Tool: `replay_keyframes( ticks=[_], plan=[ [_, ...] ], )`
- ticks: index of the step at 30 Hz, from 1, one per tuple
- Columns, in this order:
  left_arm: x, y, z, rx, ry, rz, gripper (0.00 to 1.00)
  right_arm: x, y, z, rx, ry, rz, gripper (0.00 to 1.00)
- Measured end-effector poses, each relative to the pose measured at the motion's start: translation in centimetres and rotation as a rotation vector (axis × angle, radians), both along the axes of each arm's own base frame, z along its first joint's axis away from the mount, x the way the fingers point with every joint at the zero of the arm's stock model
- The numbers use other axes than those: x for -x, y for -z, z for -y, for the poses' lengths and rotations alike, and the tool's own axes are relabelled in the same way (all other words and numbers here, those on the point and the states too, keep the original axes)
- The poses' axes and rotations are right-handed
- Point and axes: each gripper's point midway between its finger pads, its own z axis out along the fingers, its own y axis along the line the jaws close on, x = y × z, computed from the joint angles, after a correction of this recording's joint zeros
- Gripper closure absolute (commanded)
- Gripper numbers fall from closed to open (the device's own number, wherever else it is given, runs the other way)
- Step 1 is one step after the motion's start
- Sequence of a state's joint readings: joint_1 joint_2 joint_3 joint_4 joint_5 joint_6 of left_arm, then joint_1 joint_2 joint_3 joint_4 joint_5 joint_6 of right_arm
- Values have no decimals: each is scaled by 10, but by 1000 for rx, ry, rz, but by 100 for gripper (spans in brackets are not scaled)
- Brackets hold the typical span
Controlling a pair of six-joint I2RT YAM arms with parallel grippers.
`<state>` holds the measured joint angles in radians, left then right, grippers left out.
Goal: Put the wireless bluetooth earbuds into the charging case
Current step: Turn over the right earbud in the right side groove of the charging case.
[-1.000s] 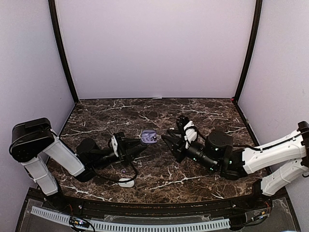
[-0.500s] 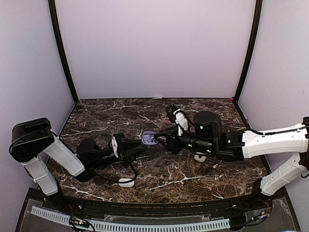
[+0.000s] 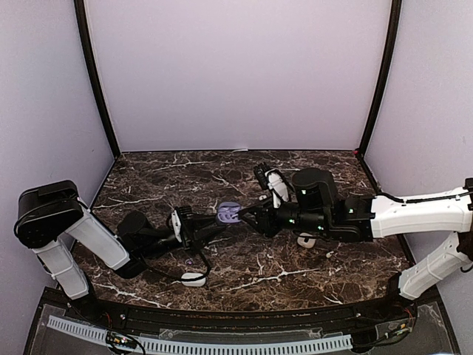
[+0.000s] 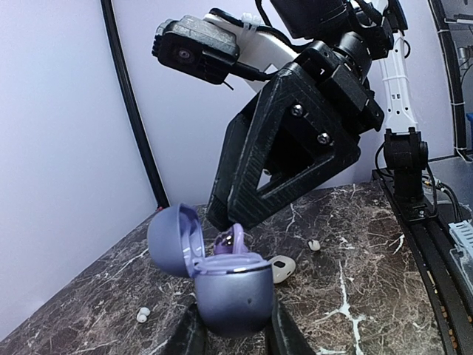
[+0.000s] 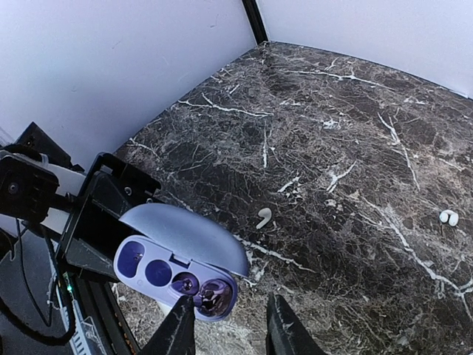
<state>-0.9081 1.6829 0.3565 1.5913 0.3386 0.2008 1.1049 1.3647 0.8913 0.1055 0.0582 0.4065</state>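
Left gripper clamped on lavender case, lid open. Right gripper tips over case slots at lavender bud; grip unclear. White buds on table.

The overhead camera is hanging above and behind the arm bases, looking down toward the far wall and taking in the whole desk from afar. The left wrist camera is sitting low, facing right, very close behind the open lavender case. The right wrist camera is looking down and leftward, also close. All three are sharing that case.
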Motion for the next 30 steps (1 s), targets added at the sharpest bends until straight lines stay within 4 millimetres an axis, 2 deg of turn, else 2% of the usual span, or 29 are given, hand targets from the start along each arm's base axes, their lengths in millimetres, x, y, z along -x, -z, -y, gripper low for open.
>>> replay_keyframes(
  ticks=[15,26,30],
  plan=[
    [2,2,1,-8,13,-2,84,-8,4,-2,-8,17,-39,75],
    [4,2,1,-6,25,-6,84,-18,15,3,-7,47,-86,82],
    [5,-1,1,7,34,-9,84,-19,26,8,11,56,-103,82]
  ],
)
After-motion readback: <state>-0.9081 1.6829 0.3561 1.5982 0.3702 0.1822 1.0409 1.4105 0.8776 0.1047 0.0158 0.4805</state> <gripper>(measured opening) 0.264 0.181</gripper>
